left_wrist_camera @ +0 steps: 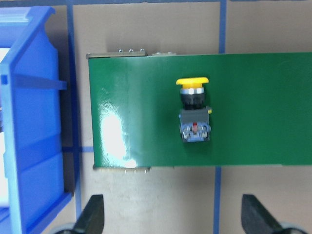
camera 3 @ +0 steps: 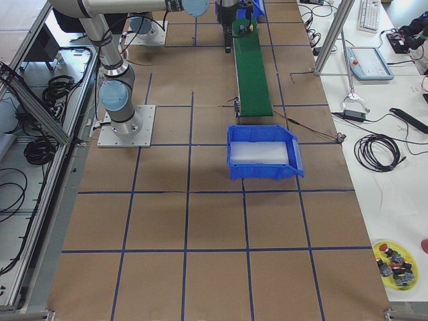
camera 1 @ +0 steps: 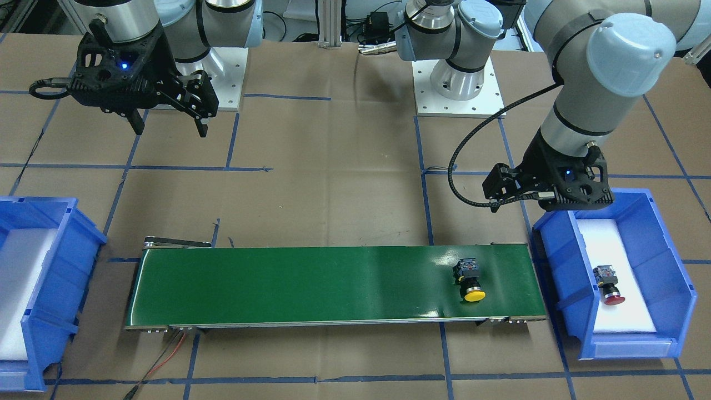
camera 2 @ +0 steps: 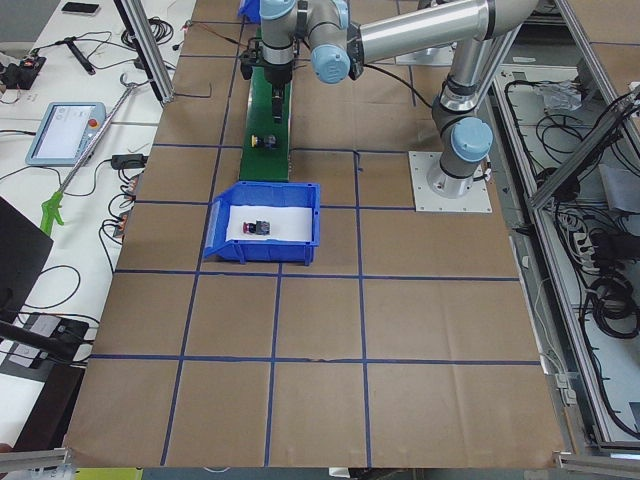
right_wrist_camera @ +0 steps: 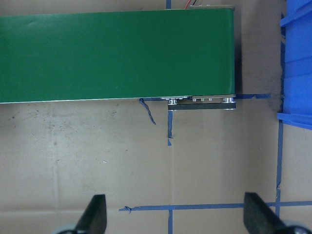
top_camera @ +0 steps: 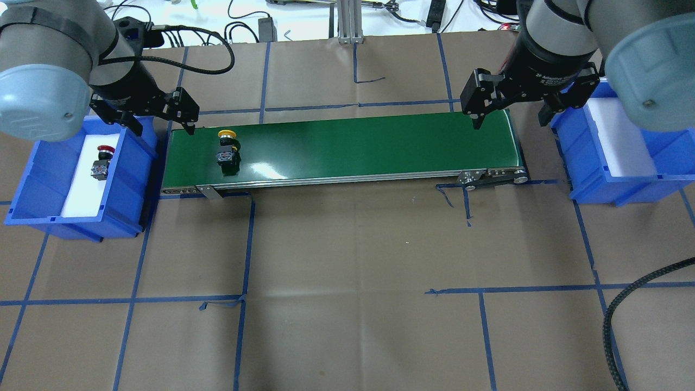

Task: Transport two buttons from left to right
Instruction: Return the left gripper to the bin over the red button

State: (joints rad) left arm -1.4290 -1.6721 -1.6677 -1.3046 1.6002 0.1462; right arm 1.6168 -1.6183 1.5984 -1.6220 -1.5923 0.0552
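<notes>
The yellow button (top_camera: 227, 146) lies on its side at the left end of the green conveyor belt (top_camera: 353, 146), cap toward the far edge; the left wrist view shows the yellow button (left_wrist_camera: 194, 109) clearly. In the left blue bin (top_camera: 32, 184) the red button (top_camera: 101, 162) rests on white foam. My left gripper (top_camera: 161, 124) hangs open above the near edge of the belt's left end, holding nothing. Over the belt's right end my right gripper (top_camera: 510, 117) is also open and holds nothing; beneath it lie only belt and paper.
The right blue bin (top_camera: 624, 184) with a white foam liner stands past the belt's right end. Brown paper with blue tape lines covers the table. Red and black wires (camera 1: 166, 355) trail from the belt's right end toward the operators' side.
</notes>
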